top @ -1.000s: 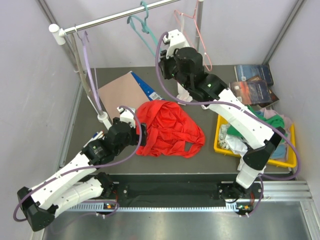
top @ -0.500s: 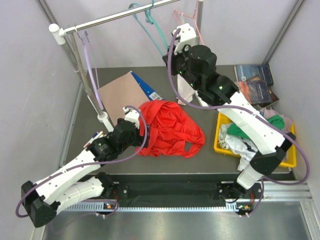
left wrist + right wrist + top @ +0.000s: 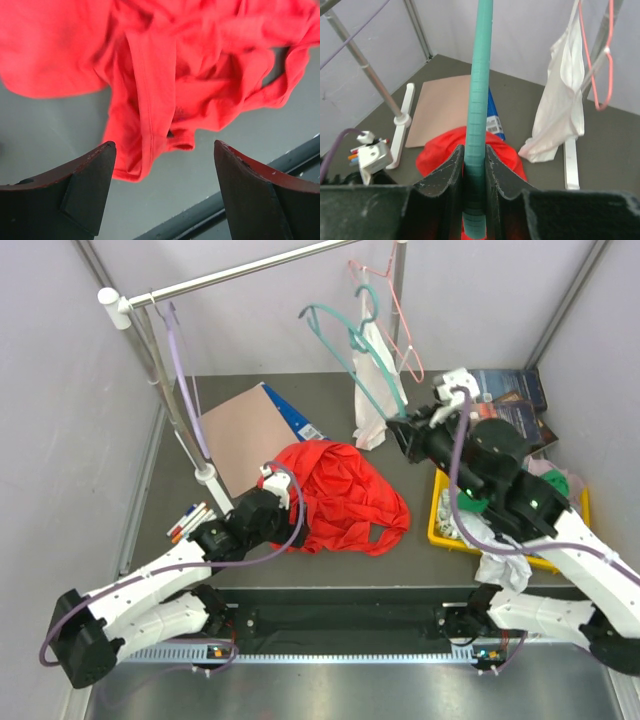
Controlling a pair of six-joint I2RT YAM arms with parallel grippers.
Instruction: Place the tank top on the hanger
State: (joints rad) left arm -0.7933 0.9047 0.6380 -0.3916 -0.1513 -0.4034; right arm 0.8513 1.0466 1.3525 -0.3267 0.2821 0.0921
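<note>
The tank top [image 3: 340, 495] lies crumpled on the table [image 3: 300, 390], near the middle and a little to the left. It lies just right of a brown board [image 3: 245, 425], which has a blue sheet [image 3: 295, 415] at its far edge. The left arm [image 3: 150, 575] reaches in from the near left. From above, the left jaws are hidden under the wrist at the cloth's left edge. The wrist camera shows them spread wide with nothing between them, above a folded strap and hem of the tank top [image 3: 150, 100]. That view is soft, and the cloth runs off its top and sides. The right arm [image 3: 530, 510] holds the hanger [image 3: 365, 365] in the air at the far right. The right jaws are clenched on one of its bars [image 3: 479, 100]. The bar runs out of the top of that wrist view, and the bar's lower end is buried between the fingers [image 3: 447, 170]. From above, the hook shows apart from the rail [image 3: 230, 275]. A pink hanger [image 3: 385, 310] carries a white top [image 3: 372, 390] at the rail's right end, and a lavender hanger [image 3: 180, 370] hangs at its left. The right arm hides much of a yellow bin [image 3: 445, 515] of clothes, so its contents are hard to make out.
</note>
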